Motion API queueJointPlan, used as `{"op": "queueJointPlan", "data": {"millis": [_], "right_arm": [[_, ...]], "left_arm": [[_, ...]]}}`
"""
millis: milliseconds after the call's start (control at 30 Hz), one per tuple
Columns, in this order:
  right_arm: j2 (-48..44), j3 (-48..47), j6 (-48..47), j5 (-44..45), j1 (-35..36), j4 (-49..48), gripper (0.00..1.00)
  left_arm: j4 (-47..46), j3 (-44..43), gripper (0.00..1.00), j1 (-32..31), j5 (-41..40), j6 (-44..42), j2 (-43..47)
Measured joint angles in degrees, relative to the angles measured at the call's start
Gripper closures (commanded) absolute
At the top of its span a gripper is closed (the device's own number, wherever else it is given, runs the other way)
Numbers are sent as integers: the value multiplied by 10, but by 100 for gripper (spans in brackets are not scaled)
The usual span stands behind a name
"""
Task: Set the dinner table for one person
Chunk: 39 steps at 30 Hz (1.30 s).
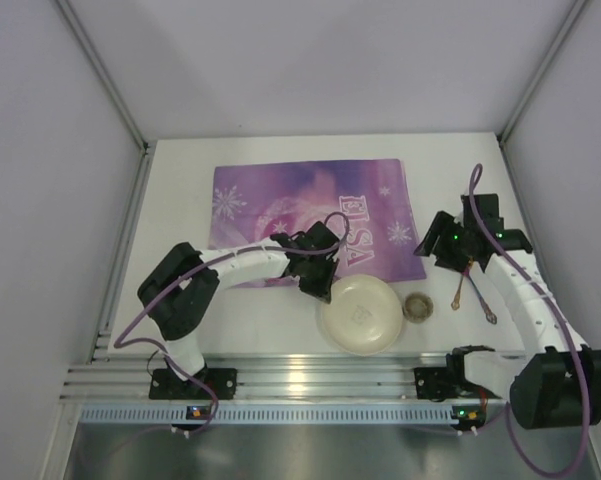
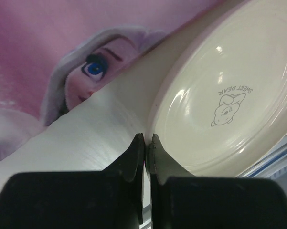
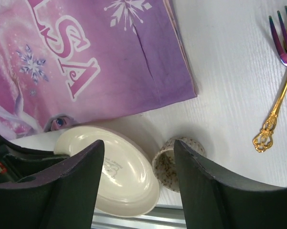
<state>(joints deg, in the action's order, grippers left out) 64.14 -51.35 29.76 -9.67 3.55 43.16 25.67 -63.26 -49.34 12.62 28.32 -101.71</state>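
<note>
The dinner table (image 1: 270, 318) is a plain white top. A cream plate (image 1: 365, 318) with a bear print lies on it near the front edge, just below the purple ELSA placemat (image 1: 280, 195). My left gripper (image 1: 320, 288) is shut on the plate's left rim; in the left wrist view the jaws (image 2: 145, 138) pinch the edge of the plate (image 2: 229, 71). My right gripper (image 1: 442, 250) is open and empty, above the table right of the placemat. Its view (image 3: 139, 143) shows the plate (image 3: 124, 181) and a speckled cup (image 3: 169, 164) below.
The speckled cup (image 1: 418, 307) stands just right of the plate. A fork (image 3: 281, 71) with a gold handle and purple tines lies at the right, with a second thin piece of cutlery (image 1: 485, 300) beside it. A metal rail (image 1: 310, 378) runs along the front edge.
</note>
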Motion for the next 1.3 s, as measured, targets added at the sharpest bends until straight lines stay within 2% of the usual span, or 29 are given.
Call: {"op": "queueJointPlan", "data": {"millis": [167, 267, 367, 533, 633, 800, 833, 867, 900, 933, 967, 1033, 1300], "right_arm": [[-36, 0, -4, 16, 0, 28, 30], [-41, 4, -8, 11, 0, 36, 27], [-41, 22, -8, 5, 0, 41, 26], [-42, 49, -8, -5, 0, 56, 26], [-46, 49, -8, -10, 0, 59, 26], [-58, 50, -8, -12, 0, 60, 25], [-60, 52, -8, -11, 0, 60, 25], [-62, 54, -8, -10, 0, 64, 25], [-64, 56, -8, -6, 0, 64, 25], [-64, 56, -8, 1, 0, 71, 25], [-64, 56, -7, 12, 0, 78, 25], [-63, 56, -5, 44, 0, 99, 27], [-28, 77, 25, 101, 0, 136, 40]], "left_arm": [[76, -83, 100, 19, -64, -26, 15], [95, -128, 100, 76, -78, -43, 33], [97, -163, 100, 159, -84, -57, 38], [101, -195, 100, 263, -89, -62, 7], [97, -212, 100, 288, -90, -59, -38], [90, -215, 99, 293, -82, -45, -106], [89, -216, 87, 293, -76, -39, -117], [87, -217, 53, 293, -73, -32, -126], [84, -217, 37, 293, -71, -30, -131], [82, -217, 25, 294, -76, -26, -136], [82, -217, 7, 294, -75, -21, -139], [75, -210, 2, 294, -78, -9, -140], [72, -191, 2, 295, -93, 5, -106]]}}
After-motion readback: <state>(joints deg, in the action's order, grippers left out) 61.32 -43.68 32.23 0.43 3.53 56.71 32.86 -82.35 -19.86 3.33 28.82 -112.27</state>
